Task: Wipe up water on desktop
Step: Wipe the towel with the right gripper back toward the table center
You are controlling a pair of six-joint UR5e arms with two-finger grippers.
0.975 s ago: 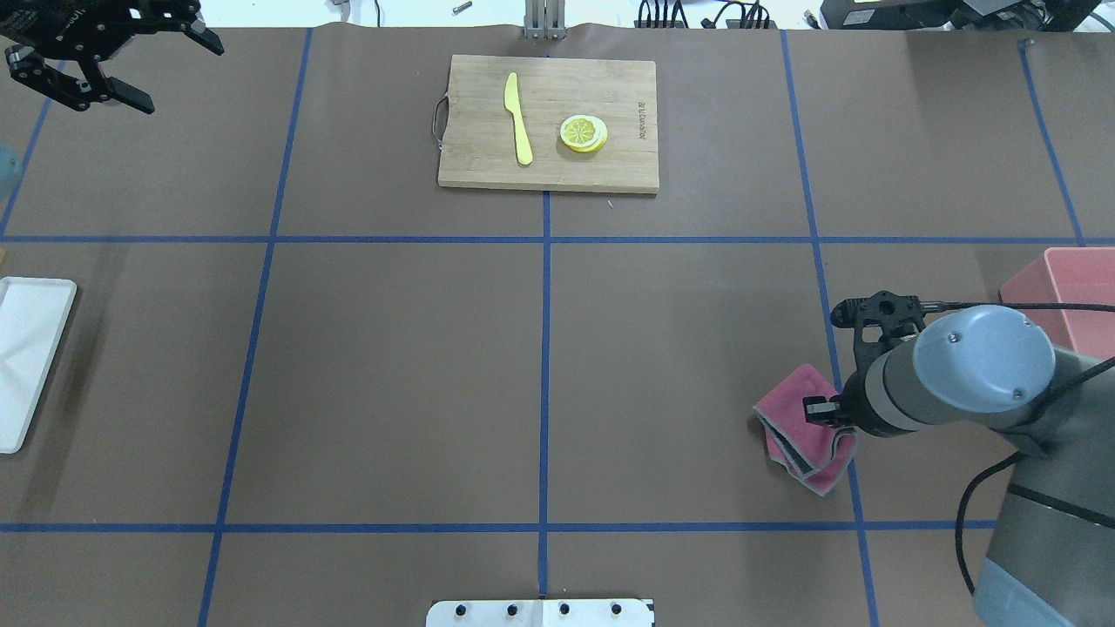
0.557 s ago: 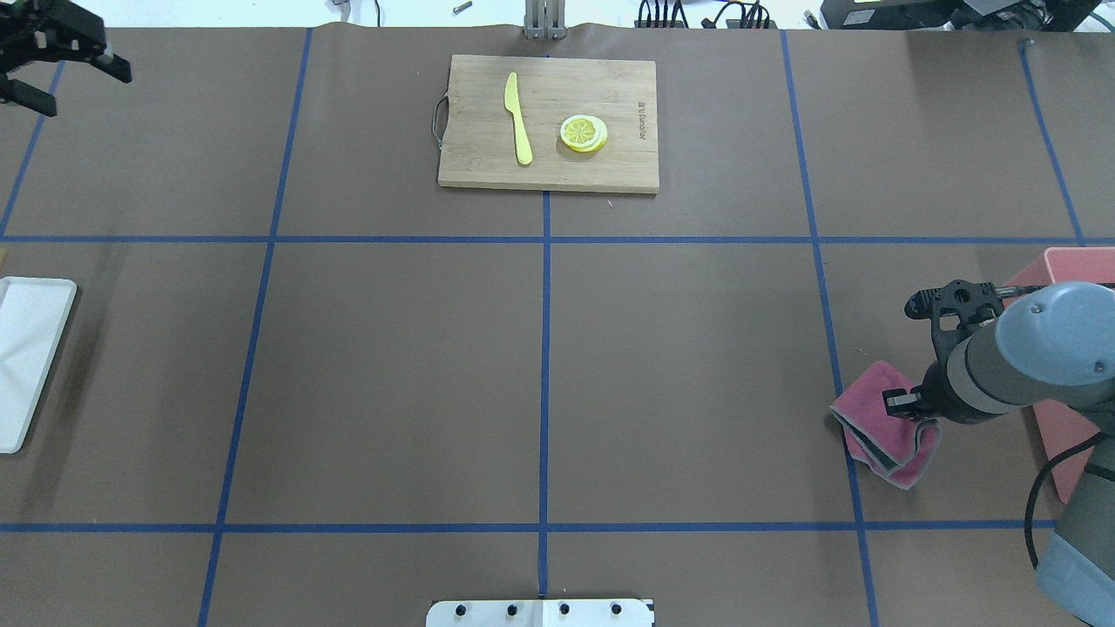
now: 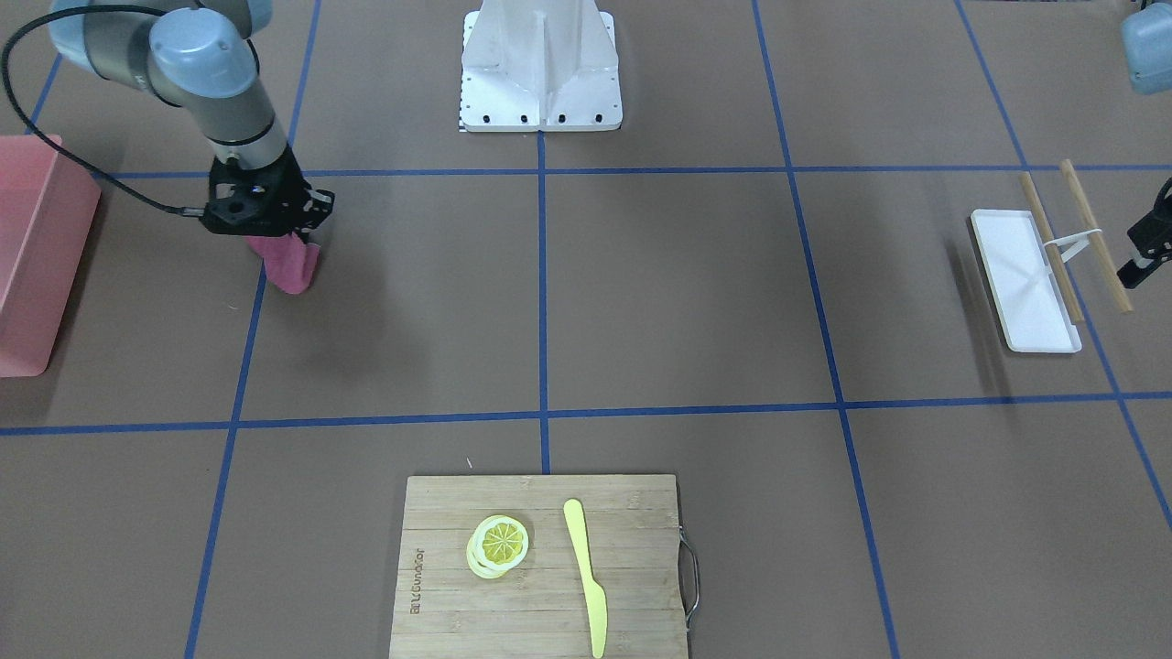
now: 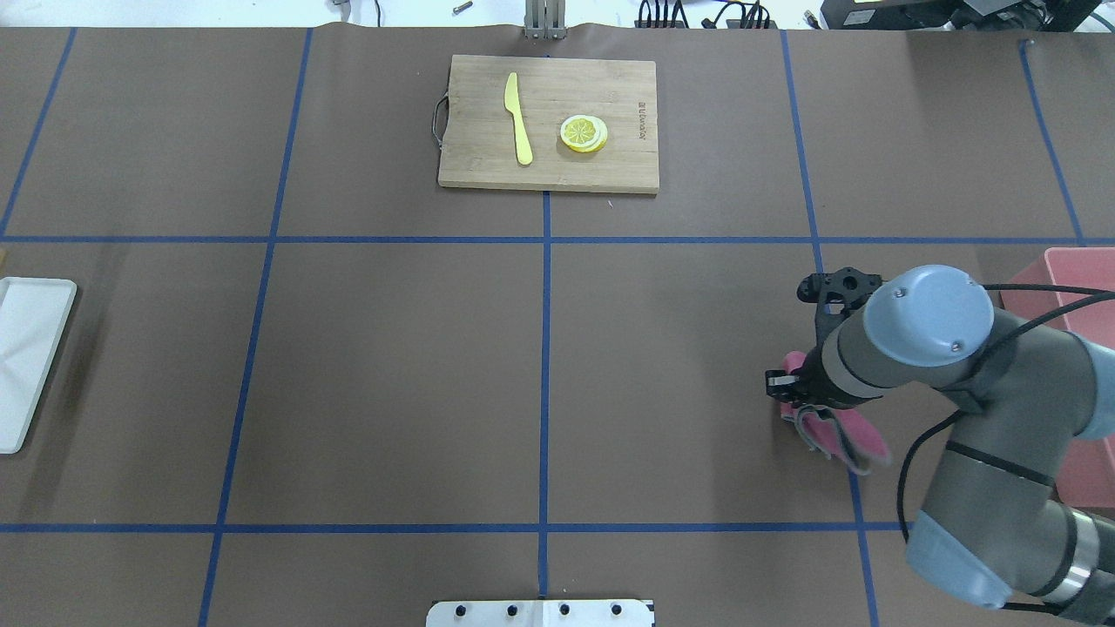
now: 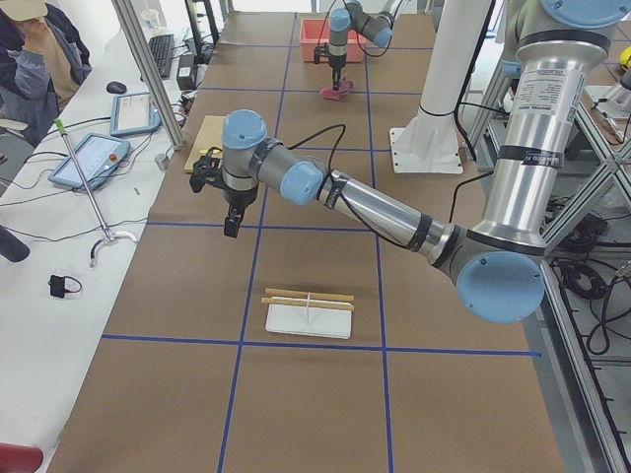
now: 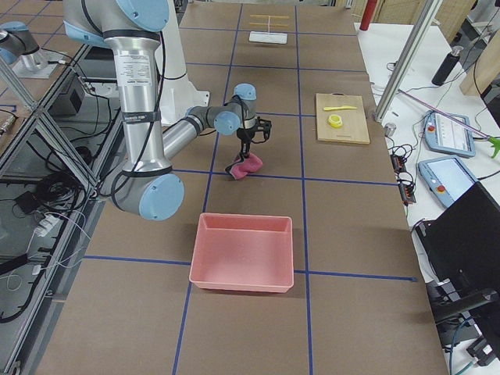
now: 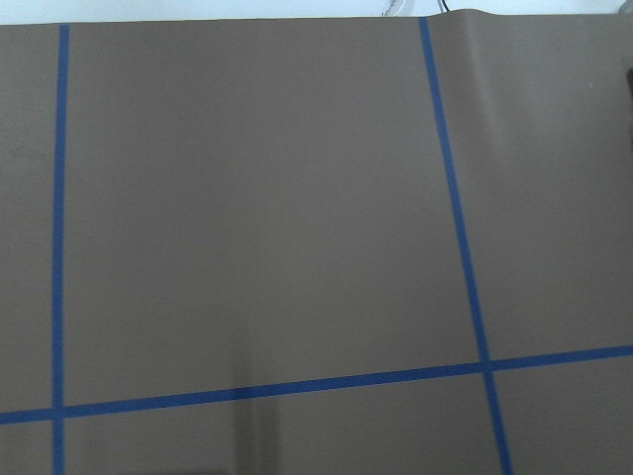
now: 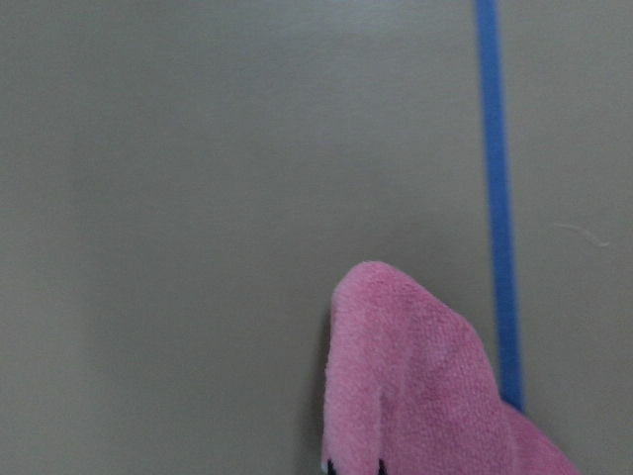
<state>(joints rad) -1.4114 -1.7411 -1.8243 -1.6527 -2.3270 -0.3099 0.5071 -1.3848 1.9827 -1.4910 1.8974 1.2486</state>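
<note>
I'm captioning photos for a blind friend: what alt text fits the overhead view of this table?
The robot's right gripper holds a pink cloth over a brown desktop gridded with blue tape. At the far edge a cutting board carries a yellow knife and lemon slices; a white tray lies far left, a pink bin far right.

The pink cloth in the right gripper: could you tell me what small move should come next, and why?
Probably lower the cloth a little and drag it across the desktop. The right gripper is shut on its top, and it hangs bunched, only its lower end near the surface. No water shows in these views.
</note>
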